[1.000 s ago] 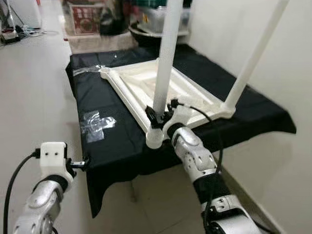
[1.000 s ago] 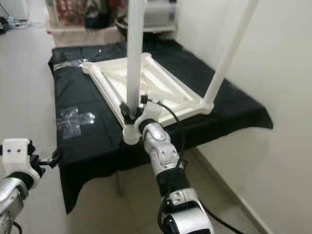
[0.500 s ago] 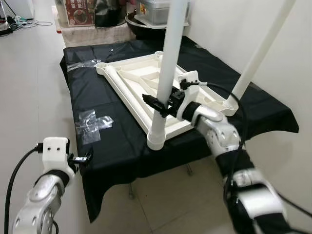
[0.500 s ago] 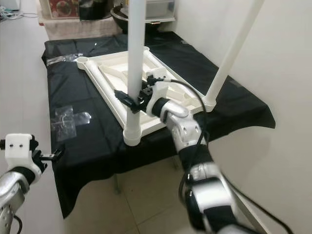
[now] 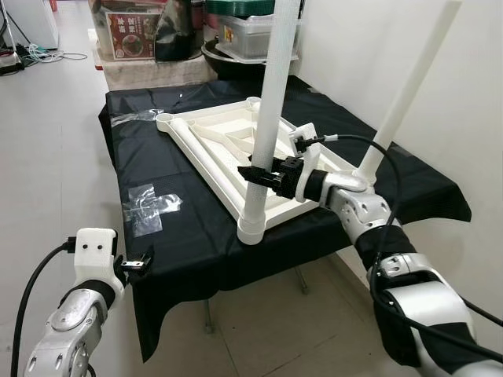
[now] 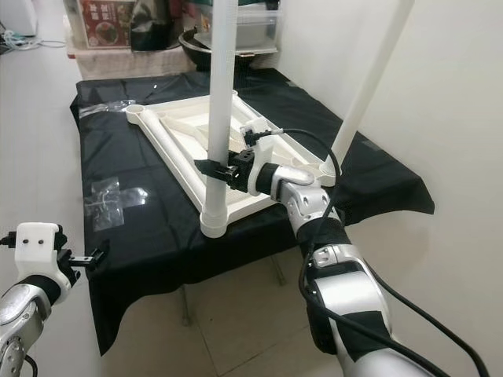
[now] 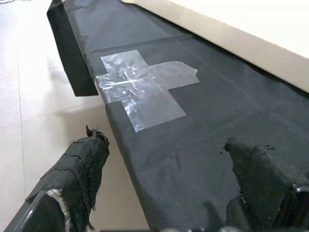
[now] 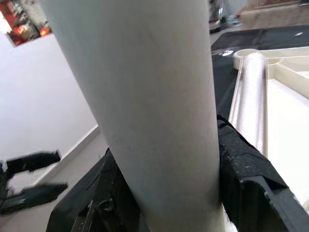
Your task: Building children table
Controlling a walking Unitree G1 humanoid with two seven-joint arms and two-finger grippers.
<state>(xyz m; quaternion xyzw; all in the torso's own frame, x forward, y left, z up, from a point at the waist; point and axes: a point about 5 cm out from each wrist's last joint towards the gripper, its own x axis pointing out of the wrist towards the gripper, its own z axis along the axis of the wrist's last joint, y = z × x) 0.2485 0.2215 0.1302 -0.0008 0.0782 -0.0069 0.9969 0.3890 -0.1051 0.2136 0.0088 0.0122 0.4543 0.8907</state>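
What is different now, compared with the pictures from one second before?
The right gripper has moved up the near white leg from its base and stays clamped around it. The left gripper still hovers open by the black cloth; the tabletop and far leg have not moved.

Worktop (image 5: 196, 228), black cloth cover, centre frame. On it: white tabletop (image 5: 236, 149) upside down, centre; clear tape cross (image 5: 149, 206) at left; crumpled clear plastic (image 5: 130, 118), upper left.

The tops of both white legs (image 5: 271, 94) are cut off by the picture's upper edge. The desk (image 5: 196, 228) is hidden under a black cloth. The boxes (image 5: 130, 31) behind are cut off too.
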